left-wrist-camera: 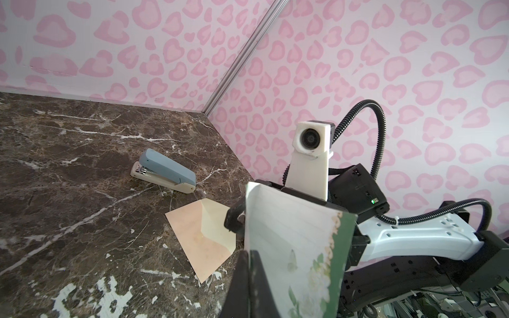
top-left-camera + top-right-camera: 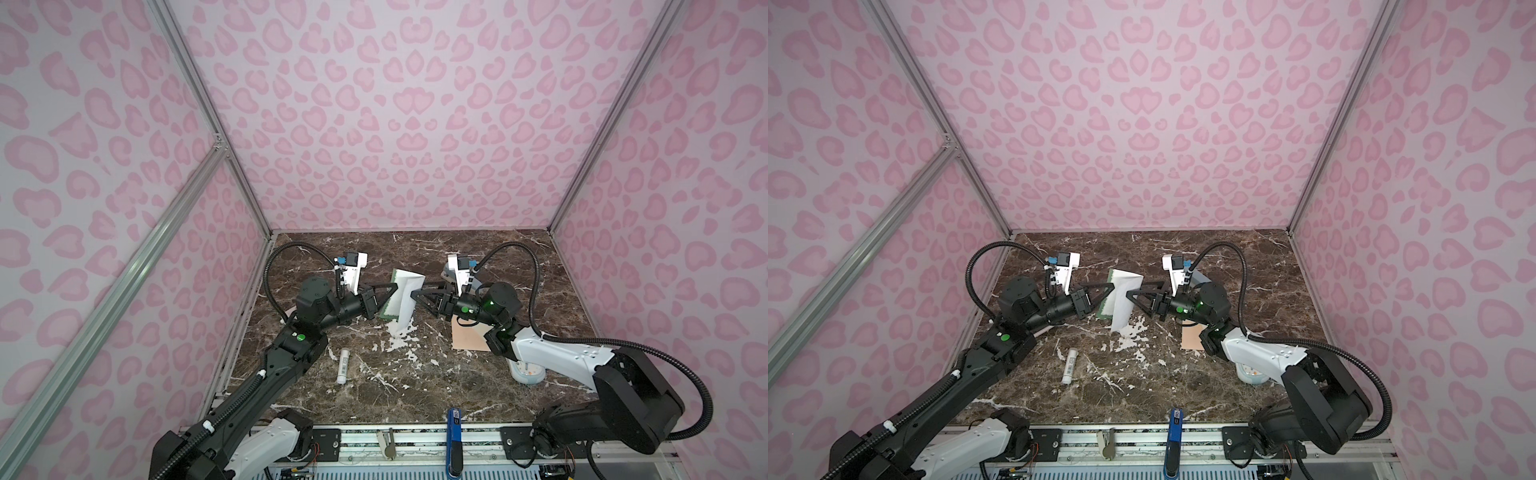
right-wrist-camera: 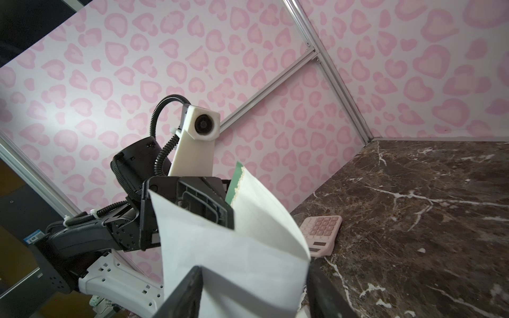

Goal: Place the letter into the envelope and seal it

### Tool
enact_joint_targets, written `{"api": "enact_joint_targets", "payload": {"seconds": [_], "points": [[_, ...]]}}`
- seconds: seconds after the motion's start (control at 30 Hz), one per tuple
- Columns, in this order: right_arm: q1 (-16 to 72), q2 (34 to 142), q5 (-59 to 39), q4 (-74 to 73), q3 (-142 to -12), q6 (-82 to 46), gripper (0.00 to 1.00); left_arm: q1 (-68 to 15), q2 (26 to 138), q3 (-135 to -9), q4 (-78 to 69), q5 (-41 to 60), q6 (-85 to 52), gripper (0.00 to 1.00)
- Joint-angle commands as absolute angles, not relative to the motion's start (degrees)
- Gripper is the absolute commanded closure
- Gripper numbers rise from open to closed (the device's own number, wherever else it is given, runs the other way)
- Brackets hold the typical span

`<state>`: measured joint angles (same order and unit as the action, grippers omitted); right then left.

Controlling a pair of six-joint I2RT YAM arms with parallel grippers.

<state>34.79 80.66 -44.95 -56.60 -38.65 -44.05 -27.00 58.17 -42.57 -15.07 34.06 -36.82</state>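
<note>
The letter (image 2: 401,299) (image 2: 1123,299) hangs upright above the marble table's middle, bent into a fold, white outside with its green edge toward my left arm. My left gripper (image 2: 390,291) (image 1: 249,253) is shut on the green-edged side (image 1: 292,247). My right gripper (image 2: 417,291) (image 3: 253,268) is open, its fingers wide apart on either side of the letter's bent white part (image 3: 234,256). The peach envelope (image 2: 469,336) (image 1: 198,236) lies flat on the table under my right wrist, flap open and cream inside showing.
A blue-grey stapler (image 1: 165,173) lies behind the envelope near the back right. A pink calculator (image 3: 321,231) lies at the left wall under my left arm. A white tube (image 2: 344,365) lies front left. A white round device (image 2: 528,372) sits under my right forearm.
</note>
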Motion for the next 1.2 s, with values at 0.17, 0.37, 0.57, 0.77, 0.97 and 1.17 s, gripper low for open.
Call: {"api": "enact_joint_targets", "payload": {"seconds": [0.17, 0.37, 0.57, 0.77, 0.97, 1.17], "points": [[35.2, 80.6, -46.6, -59.7, -39.6, -44.8, 0.49, -27.1, 57.8, -42.5, -17.0, 34.4, -36.3, 0.96], [35.2, 79.9, -46.7, -58.8, -39.6, -44.4, 0.58, -27.0, 57.5, -42.5, -16.0, 34.2, -35.6, 0.96], [35.2, 79.3, -46.9, -57.0, -40.0, -43.3, 0.66, -27.0, 57.1, -42.6, -14.8, 34.1, -34.9, 0.96], [35.2, 78.9, -47.0, -56.4, -39.9, -42.9, 0.73, -27.0, 56.5, -42.6, -13.6, 33.8, -34.2, 0.96], [35.2, 78.5, -47.1, -55.9, -39.9, -42.5, 0.76, -27.0, 56.0, -42.4, -13.1, 33.4, -33.8, 0.96], [35.2, 78.0, -47.1, -55.3, -39.7, -41.8, 0.84, -27.0, 55.9, -42.2, -13.2, 33.1, -33.7, 0.96]]}}
